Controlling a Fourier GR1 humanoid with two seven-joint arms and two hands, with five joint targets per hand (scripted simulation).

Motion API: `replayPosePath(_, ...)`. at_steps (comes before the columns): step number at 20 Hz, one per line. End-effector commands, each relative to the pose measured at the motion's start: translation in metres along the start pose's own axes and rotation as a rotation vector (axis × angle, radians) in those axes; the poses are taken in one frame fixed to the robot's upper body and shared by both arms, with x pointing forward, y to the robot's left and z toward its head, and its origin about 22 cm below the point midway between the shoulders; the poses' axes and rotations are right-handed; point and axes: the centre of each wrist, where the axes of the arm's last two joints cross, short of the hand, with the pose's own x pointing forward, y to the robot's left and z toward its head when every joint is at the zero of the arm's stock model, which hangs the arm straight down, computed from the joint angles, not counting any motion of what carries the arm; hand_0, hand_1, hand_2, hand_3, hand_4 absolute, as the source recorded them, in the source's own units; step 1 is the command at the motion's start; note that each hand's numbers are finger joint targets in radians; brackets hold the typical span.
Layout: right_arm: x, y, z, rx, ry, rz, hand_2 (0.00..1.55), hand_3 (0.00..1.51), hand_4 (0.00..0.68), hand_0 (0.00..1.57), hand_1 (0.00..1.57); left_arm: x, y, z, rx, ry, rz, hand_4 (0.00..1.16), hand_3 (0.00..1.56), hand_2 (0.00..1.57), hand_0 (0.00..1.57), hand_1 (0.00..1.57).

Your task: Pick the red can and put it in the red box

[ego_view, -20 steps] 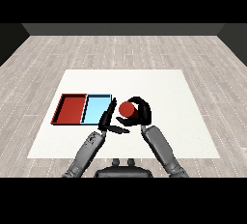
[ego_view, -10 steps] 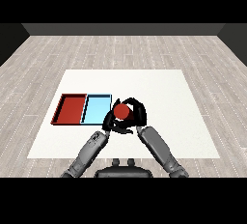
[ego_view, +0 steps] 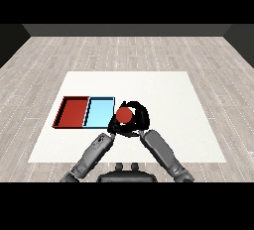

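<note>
This looks like a bare test room or robotics lab rather than a home or a shop. Everything centres on a plain white table [ego_view: 163,90], a flat square with no cloth or clutter on it. All round the table runs a floor [ego_view: 124,50] of pale grey wood-look planks, and beyond the table's far edge a dark, featureless wall [ego_view: 124,29] closes the space. On the table's left part lie a red tray [ego_view: 63,113] and a light blue tray [ego_view: 112,106], side by side and touching, set out like sorting bins for a trial.
</note>
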Motion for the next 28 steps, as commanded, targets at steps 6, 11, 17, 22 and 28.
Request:
replayPosePath(6,-0.005,0.013,0.000,0.007,0.024,0.015,1.46,1.40,0.638,1.50,1.50,0.000,0.006,-0.013,0.059,-0.004,0.003,0.00,0.00,0.00,0.00,0.00)
replayPosePath(11,0.004,0.021,-0.005,0.021,0.024,0.013,1.46,1.39,0.652,1.53,1.53,0.012,-0.012,-0.006,0.223,0.023,-0.002,1.13,1.52,1.57,1.57,1.57)
replayPosePath(17,0.010,0.017,0.007,-0.004,0.002,0.022,1.44,1.39,0.649,1.49,1.49,0.006,-0.025,-0.002,0.209,0.032,-0.002,1.12,1.48,1.56,1.57,1.57)
replayPosePath(22,-0.003,0.011,-0.005,0.030,-0.004,0.011,1.44,1.39,0.642,1.49,1.49,-0.004,-0.015,0.000,0.273,-0.024,-0.032,1.14,1.48,1.56,1.57,1.57)
replayPosePath(28,-0.001,0.011,-0.009,0.027,0.073,0.057,0.93,0.53,0.000,0.92,0.92,0.001,-0.004,-0.007,0.268,-0.125,-0.012,1.15,1.51,1.57,1.57,1.57)
